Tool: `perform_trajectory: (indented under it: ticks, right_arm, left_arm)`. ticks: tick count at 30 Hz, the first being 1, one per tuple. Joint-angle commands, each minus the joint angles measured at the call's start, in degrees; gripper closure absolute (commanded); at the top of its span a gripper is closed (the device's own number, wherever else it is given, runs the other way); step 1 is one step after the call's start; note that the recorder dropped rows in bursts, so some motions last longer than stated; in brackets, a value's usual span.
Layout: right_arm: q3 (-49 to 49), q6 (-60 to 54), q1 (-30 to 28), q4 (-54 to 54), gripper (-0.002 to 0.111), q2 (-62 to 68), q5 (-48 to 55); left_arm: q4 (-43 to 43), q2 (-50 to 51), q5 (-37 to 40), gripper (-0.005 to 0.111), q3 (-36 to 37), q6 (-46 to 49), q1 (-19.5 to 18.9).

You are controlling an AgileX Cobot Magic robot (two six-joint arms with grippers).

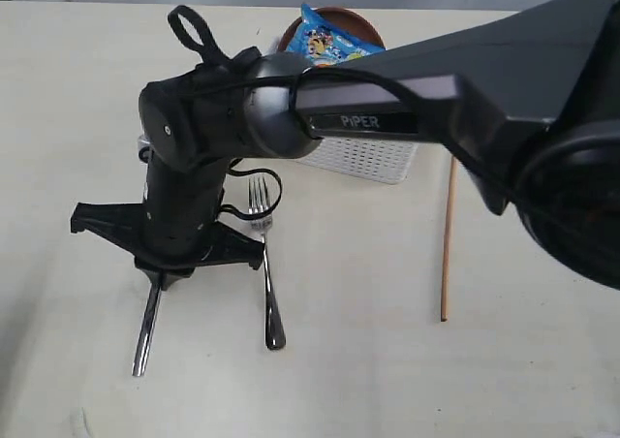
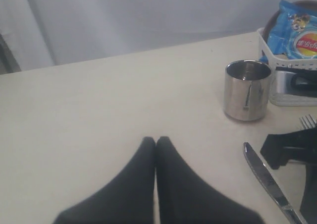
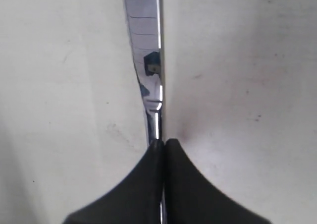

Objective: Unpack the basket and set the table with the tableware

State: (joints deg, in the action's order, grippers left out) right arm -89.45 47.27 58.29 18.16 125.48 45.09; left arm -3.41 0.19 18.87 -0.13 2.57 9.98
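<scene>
A steel knife [image 1: 147, 333] lies on the table [image 1: 368, 360], and my right gripper [image 1: 161, 277] has reached across to the left and stands over its middle. In the right wrist view the right gripper [image 3: 164, 142] is shut on the knife [image 3: 148, 60], with steel showing between its jaws. A steel fork [image 1: 267, 273] lies beside the knife. The white basket [image 1: 366, 157] holds a reddish-brown plate [image 1: 341, 15] under a blue crisp packet [image 1: 334, 39]. My left gripper [image 2: 156, 140] is shut on nothing above bare table. A steel cup [image 2: 246, 90] stands next to the basket [image 2: 287, 96].
One long wooden chopstick [image 1: 448, 234] lies on the table right of the basket. The right arm [image 1: 426, 99] crosses over the basket and hides most of it. The knife's blade [image 2: 267, 182] and the fork's tines [image 2: 308, 121] show in the left wrist view.
</scene>
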Motion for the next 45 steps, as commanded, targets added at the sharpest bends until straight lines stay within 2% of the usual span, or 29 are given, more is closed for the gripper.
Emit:
perform_trajectory:
  ticks: [1, 4, 11, 14, 16, 20, 21, 23, 28, 31, 35, 43, 45]
  right_arm:
    - [0.2, 0.5, -1.6, -2.1, 0.109, -3.0, -0.2]
    - [0.2, -0.9, -3.2, -3.0, 0.108, -6.0, 2.1]
    - [0.2, -0.2, -5.6, -16.3, 0.108, -10.6, 19.5]
    - [0.9, -1.3, -5.6, -16.5, 0.107, -10.6, 20.8]
    - [2.9, -1.4, -5.6, -13.9, 0.096, -10.6, 17.5]
    - [5.8, -2.5, -5.6, -13.1, 0.066, -10.4, 11.9]
    - [6.3, -3.1, -5.6, -13.3, 0.064, -10.4, 11.4]
    - [7.1, -3.7, -5.6, -14.7, 0.065, -10.4, 10.8]
    - [7.8, -5.7, -5.6, -16.9, 0.078, -9.4, 9.3]
    - [7.8, -6.6, -5.6, -15.4, 0.076, -8.1, 7.6]
    - [7.8, -8.3, -5.6, -13.5, 0.068, -5.7, 6.0]
    - [6.3, -8.3, -5.6, -17.1, 0.068, -3.8, 7.5]
    - [6.3, -8.3, -5.6, -17.1, 0.072, -3.7, 6.8]
  left_arm:
    - [0.5, -0.2, -0.4, 0.107, 0.1, 0.0, -0.1]
    - [0.5, -0.2, -0.4, 0.107, 0.1, 0.0, -0.1]
    - [0.5, -0.2, -0.4, 0.107, 0.1, 0.0, -0.1]
    - [0.5, -0.2, -0.4, 0.107, 0.1, 0.0, -0.1]
    - [0.5, -0.2, -0.4, 0.107, 0.1, 0.0, -0.1]
    - [0.5, -0.2, -0.4, 0.107, 0.1, 0.0, -0.1]
    - [0.5, -0.2, -0.4, 0.107, 0.1, 0.0, -0.1]
    - [0.5, -0.2, -0.4, 0.107, 0.1, 0.0, -0.1]
    - [0.5, -0.2, -0.4, 0.107, 0.1, 0.0, -0.1]
    - [0.5, -0.2, -0.4, 0.107, 0.1, 0.0, -0.1]
    - [0.5, -0.2, -0.4, 0.107, 0.1, 0.0, -0.1]
    - [0.5, -0.2, -0.4, 0.107, 0.1, 0.0, -0.1]
    - [0.5, -0.2, -0.4, 0.107, 0.1, 0.0, -0.1]
